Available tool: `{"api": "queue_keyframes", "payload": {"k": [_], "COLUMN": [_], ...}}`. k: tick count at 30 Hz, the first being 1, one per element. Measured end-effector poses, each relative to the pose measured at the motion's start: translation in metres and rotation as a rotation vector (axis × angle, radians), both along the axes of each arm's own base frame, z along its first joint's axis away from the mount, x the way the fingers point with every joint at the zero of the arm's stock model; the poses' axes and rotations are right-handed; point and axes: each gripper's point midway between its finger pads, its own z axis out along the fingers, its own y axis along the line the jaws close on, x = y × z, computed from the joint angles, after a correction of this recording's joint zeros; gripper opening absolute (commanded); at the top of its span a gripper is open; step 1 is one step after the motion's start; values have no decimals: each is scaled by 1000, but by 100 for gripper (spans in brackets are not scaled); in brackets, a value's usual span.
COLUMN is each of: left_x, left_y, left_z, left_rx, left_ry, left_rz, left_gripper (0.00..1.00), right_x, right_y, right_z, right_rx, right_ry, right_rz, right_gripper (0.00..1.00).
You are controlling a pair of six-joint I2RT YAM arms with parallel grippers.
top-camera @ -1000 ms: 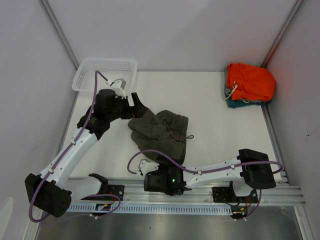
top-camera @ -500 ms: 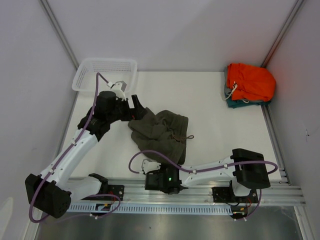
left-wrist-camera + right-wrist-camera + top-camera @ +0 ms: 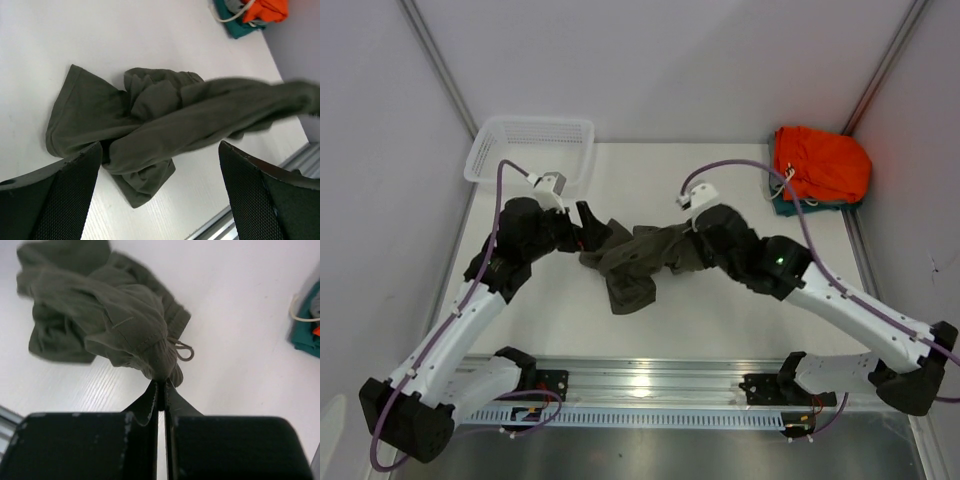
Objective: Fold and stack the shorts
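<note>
The olive-green shorts (image 3: 635, 262) lie crumpled in the middle of the table, one part stretched to the right and lifted. My right gripper (image 3: 695, 246) is shut on their right edge. In the right wrist view the closed fingertips (image 3: 162, 383) pinch a bunched fold of the shorts (image 3: 110, 315) beside the drawstring (image 3: 182, 351). My left gripper (image 3: 591, 228) stands open at the left edge of the cloth. In the left wrist view its wide-apart fingers (image 3: 55, 197) frame the shorts (image 3: 150, 115) with nothing held between them.
A white basket (image 3: 532, 148) stands at the back left. Bright orange shorts (image 3: 820, 165) lie on a teal garment (image 3: 788, 205) at the back right. The metal rail (image 3: 700, 385) runs along the near edge.
My right arm has swung from the near rail up to the right side of the shorts and shut on them, lifting part of the cloth. The left gripper stays open.
</note>
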Motion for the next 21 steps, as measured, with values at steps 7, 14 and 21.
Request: {"api": "queue_keyframes", "payload": {"k": [7,14,21], "left_x": [-30,-57,-45], "left_y": [-19,-60,-58], "left_z": [-10,-51,-90], "left_rx": [-78,-26,80], "left_ry": [-87,-122,-163], "left_rz": [-136,-255,-206], "left_gripper": [99,99,99], "right_x": [24,27,35], "right_y": [-37,-48,-63], "right_z": [16,18,24], "right_rx": [49,51,50], "right_ry": [23,53,25], "right_rz": [-78,-92,-150], "right_gripper": [0,0,0]}}
